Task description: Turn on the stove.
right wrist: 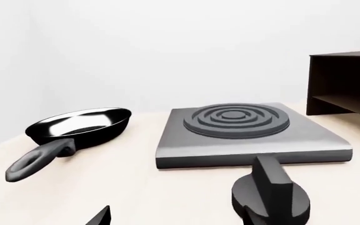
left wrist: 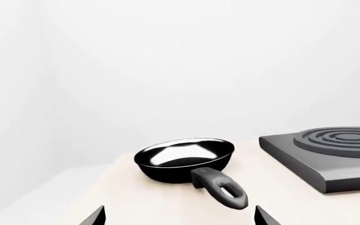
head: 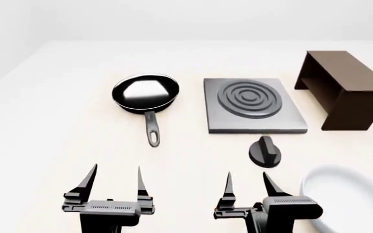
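The stove (head: 254, 106) is a flat grey slab with raised concentric rings, mid-table; it also shows in the right wrist view (right wrist: 249, 133) and left wrist view (left wrist: 330, 154). Its black round knob (head: 265, 151) lies separately just in front of it, close ahead of my right gripper in the right wrist view (right wrist: 271, 197). My right gripper (head: 247, 182) is open and empty, just short of the knob. My left gripper (head: 116, 178) is open and empty, in front of the pan's handle.
A black frying pan (head: 145, 94) with its handle toward me sits left of the stove. A brown wooden box (head: 342, 88) stands at the right. A white bowl rim (head: 342, 194) lies at the near right, beside my right gripper.
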Controlling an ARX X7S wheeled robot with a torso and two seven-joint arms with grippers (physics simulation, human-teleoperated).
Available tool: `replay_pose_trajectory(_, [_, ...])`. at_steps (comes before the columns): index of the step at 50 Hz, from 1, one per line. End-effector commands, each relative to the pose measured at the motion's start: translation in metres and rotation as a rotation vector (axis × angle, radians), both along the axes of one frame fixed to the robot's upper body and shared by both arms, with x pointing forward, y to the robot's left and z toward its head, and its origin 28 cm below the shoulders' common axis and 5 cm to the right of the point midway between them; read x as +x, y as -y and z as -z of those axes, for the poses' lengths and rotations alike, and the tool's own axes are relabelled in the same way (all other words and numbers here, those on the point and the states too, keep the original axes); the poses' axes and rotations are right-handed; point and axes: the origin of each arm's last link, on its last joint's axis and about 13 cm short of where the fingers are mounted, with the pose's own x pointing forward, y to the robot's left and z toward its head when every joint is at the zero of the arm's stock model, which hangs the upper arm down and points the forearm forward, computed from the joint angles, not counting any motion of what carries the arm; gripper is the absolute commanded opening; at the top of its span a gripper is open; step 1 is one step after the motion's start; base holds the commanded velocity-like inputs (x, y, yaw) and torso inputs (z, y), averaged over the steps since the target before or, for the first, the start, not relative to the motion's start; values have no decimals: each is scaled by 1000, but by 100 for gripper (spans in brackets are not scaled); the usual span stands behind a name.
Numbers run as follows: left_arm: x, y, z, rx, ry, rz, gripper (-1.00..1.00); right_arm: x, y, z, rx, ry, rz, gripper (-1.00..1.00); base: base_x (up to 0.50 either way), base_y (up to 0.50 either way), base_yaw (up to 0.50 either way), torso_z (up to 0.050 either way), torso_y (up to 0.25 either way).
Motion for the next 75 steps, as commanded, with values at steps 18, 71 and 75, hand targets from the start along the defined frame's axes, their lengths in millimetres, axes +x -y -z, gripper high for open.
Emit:
replay_pose_trajectory(18, [0,0,0,-4,11,1,100,0,1,-10,-11,26,-2,100,191,0,0,0,0])
replay_pose_trajectory(71, [0,0,0,-14,3,6,100,47,5,-179,-152,-227,-125,100,59,0,0,0,0])
replay_pose_trajectory(75, [0,0,0,-12,6,5,100,52,7,-196,-159,-208,-142,100,0,0,0,0,0])
